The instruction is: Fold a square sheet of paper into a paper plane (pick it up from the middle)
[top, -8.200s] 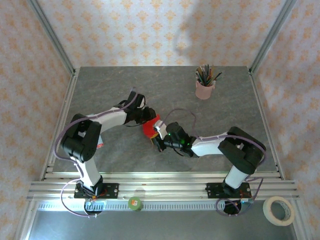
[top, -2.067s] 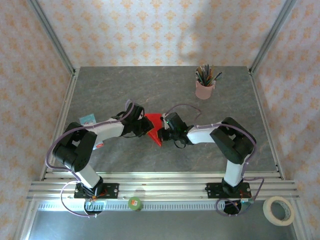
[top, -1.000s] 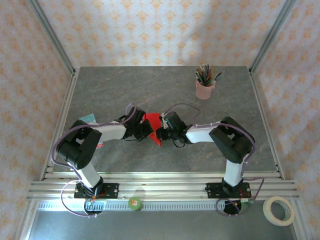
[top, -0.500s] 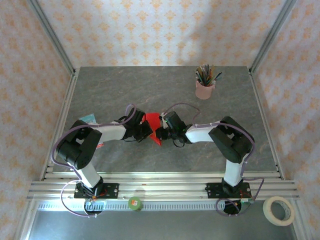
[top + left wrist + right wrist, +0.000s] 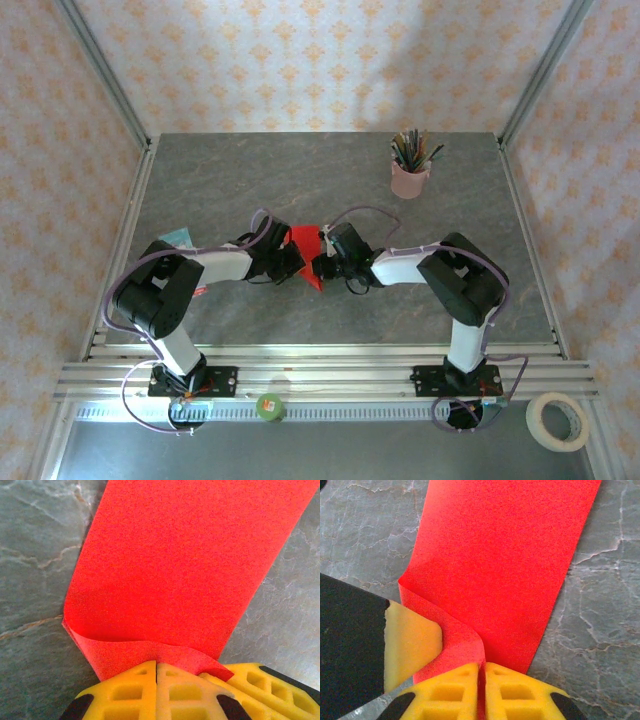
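- Table (image 5: 220, 180): grey marbled surface inside a patterned enclosure. Both arms reach toward its middle.
- Left arm (image 5: 215, 262) and right arm (image 5: 410, 268): each lies low over the surface and angled inward. The wrists nearly meet just left of centre.
- Red paper (image 5: 304, 240): lies at the middle of the table between the two wrists. It is folded over on itself, with a broad straight edge at the far end and a tip pointing near. From the left wrist (image 5: 190, 565) it is a long strip running away from the fingers, its near end turned up and over in a soft fold. From the right wrist (image 5: 505, 555) the same strip shows a raised crease at the near end.
- Left gripper (image 5: 292, 266): yellow fingers pressed together with no gap (image 5: 156, 666). The near edge of the paper runs down to the seam and appears to be pinched there, though the contact line is partly hidden.
- Right gripper (image 5: 322, 268): fingers closed (image 5: 481, 666), with a thin line of red visible in the seam, so the paper's crease is clamped between them. A yellow pad on black backing sits just left of it, touching the fold.
- Pencil cup (image 5: 409, 180): pink, upright, full of pencils. It stands at the far right, well apart from the paper.
- Tape roll (image 5: 533, 420): off the table, at the near right corner.
- Teal card (image 5: 177, 237): flat, beside the left arm's elbow.
- Green round item (image 5: 270, 406): on the near rail, between the two bases.
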